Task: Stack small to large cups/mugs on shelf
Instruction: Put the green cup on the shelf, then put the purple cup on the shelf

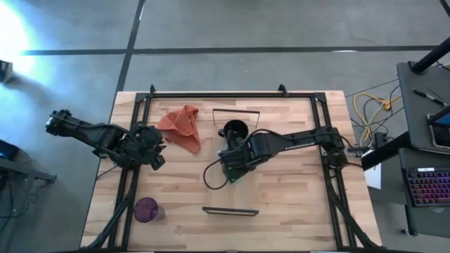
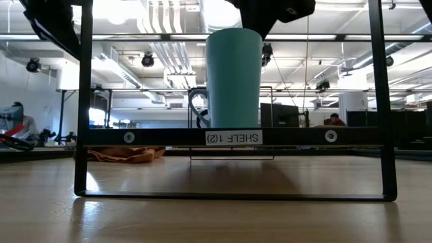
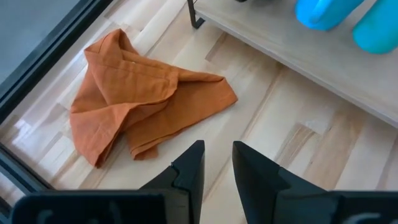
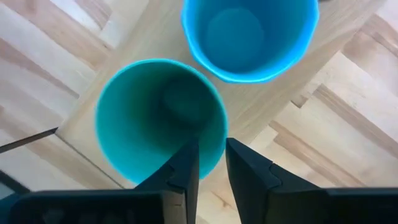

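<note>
Directly beneath the right gripper, a green cup stands upright on the shelf, mouth facing straight up at the wrist. The fingers sit above the cup, a small gap apart, so the gripper is not holding the cup. A light blue cup stands touching or just beside it. The purple cup sits well apart near the table's front, closer to the left gripper, whose fingers are nearly together, holding nothing, near an orange cloth.
</note>
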You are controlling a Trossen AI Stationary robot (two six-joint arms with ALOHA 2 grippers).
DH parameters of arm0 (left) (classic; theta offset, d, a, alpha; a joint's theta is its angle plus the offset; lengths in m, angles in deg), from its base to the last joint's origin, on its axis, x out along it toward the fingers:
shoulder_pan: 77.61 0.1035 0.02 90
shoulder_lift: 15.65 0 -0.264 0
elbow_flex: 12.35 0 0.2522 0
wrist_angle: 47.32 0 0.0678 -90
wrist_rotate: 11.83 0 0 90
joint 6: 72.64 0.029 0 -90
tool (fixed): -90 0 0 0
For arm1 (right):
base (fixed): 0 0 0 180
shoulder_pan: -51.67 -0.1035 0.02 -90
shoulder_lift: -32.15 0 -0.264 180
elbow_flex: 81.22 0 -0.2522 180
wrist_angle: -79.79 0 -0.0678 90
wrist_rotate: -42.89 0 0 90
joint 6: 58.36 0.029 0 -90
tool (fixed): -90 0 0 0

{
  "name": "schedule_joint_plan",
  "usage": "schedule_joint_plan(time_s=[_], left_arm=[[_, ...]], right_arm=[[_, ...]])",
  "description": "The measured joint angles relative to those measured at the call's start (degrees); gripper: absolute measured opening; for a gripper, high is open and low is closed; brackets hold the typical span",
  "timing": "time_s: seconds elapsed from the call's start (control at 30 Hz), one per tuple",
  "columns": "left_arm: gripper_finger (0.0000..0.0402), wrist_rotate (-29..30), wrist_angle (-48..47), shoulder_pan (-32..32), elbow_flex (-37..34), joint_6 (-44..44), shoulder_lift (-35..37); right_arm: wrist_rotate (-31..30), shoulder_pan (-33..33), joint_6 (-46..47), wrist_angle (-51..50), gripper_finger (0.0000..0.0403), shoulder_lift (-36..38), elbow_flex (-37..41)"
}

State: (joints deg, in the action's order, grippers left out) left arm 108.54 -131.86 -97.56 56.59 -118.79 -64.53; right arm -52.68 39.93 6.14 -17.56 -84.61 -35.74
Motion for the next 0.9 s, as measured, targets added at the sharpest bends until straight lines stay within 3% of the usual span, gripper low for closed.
schedule_joint_plan(time_s=[0.33, 0.47, 0.73, 0.9], left_arm=[[0.0069, -3.5, 2.1, 0.1, 0.4, 0.0, 4.9], [0.0069, -10.6, 2.2, 0.1, 0.4, -0.1, 6.4], [0.0069, -30.2, -3.1, -0.2, 0.0, -1.6, 5.2], [0.0069, -35.9, -2.0, -4.0, 0.8, -1.0, 1.8]], right_arm=[[-0.5, -0.1, -5.3, -0.1, 0.0131, 1.1, -6.4], [-2.8, -0.1, -8.6, -0.9, 0.0158, 1.5, -9.6], [-9.2, 0.6, -12.9, -6.6, 0.0184, 3.3, -14.1], [-10.5, 0.5, -14.5, -6.5, 0.0185, 4.8, -14.0]])
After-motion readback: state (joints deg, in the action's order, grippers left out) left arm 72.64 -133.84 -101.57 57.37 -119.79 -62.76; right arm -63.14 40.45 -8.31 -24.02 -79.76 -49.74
